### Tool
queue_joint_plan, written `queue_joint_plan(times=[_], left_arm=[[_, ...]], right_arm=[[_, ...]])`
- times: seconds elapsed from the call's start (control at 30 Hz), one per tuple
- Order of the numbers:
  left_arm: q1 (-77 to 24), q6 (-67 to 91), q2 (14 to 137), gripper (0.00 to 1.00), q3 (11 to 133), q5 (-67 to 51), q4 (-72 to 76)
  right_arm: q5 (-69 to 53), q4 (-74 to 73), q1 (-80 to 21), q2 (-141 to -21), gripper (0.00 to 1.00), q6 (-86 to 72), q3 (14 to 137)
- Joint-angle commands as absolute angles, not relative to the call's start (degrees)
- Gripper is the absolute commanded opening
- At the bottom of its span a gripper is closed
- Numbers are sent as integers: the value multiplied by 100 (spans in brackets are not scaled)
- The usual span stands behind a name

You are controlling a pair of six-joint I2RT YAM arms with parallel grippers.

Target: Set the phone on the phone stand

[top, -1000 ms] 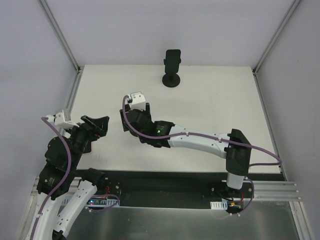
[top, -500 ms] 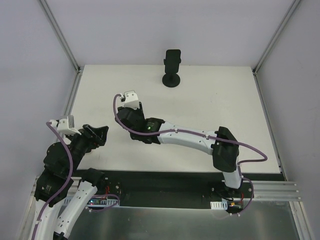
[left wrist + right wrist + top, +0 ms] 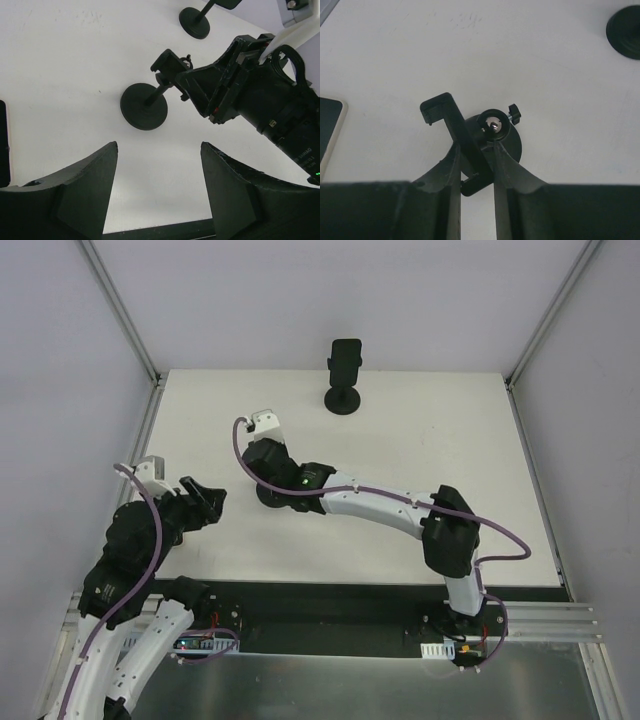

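Right gripper (image 3: 474,149) is pinched tight on the phone stand (image 3: 449,119), with its fingers (image 3: 451,172) clamping the cradle arm from both sides, right beside the little knob. The stand's round base sits on the white table (image 3: 430,455). The phone (image 3: 328,131) lies flat on the table to the left of the stand in the right wrist view. It is well apart from the stand, and only a corner shows at the frame edge. Left gripper (image 3: 159,150) hovers on the near-left side of the stand, jaws spread wide, nothing between them. A second stand (image 3: 345,375) is upright beyond the phone stand, at the table's far edge.
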State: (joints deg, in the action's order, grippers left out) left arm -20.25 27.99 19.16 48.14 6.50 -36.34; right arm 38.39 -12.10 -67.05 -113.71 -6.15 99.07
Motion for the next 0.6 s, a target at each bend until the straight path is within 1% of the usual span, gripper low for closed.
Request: queue_joint_plan(times=[0.0, 0.03, 0.13, 0.2, 0.23, 0.27, 0.3, 0.33, 0.4, 0.43, 0.47, 0.57], left_arm=[[-2021, 3163, 2293, 69, 4641, 510, -3472], [-2021, 3216, 2538, 70, 4588, 458, -3472], [-2021, 3436, 3117, 80, 4614, 360, -3480], [-2021, 3446, 3435, 85, 4719, 317, -3489], [-2013, 3393, 3758, 86, 4911, 290, -3498], [-1987, 3366, 3910, 87, 5000, 290, -3533], [-1952, 3375, 4042, 90, 5079, 290, -3568], [-1882, 3427, 4260, 94, 5141, 194, -3586], [-1513, 3795, 4446, 99, 5046, 10, -3595], [-1338, 3945, 4621, 99, 4854, -226, -3595], [-857, 4138, 4710, 99, 4756, -733, -3603], [-169, 4297, 5106, 99, 4527, -1204, -3839]], right_arm=[[3244, -871, -6530, -10882, 1, 314, 9484], [3121, -783, -6513, -10707, 1, 456, 9388], [2455, -598, -6285, -10198, 1, 1019, 8747], [1989, -528, -5960, -9889, 1, 1230, 8213], [1395, -519, -5820, -9548, 1, 1317, 8044], [1102, -519, -5557, -9380, 1, 1379, 7894], [812, -519, -5424, -9221, 1, 1502, 7623], [95, -571, -5292, -8959, 1, 1599, 7524], [-595, -798, -5019, -8746, 1, 2018, 7349], [-850, -852, -4992, -8589, 1, 2135, 7165], [-913, -879, -4940, -8526, 1, 2240, 7076], [-1344, -748, -4756, -8376, 1, 2355, 6689]])
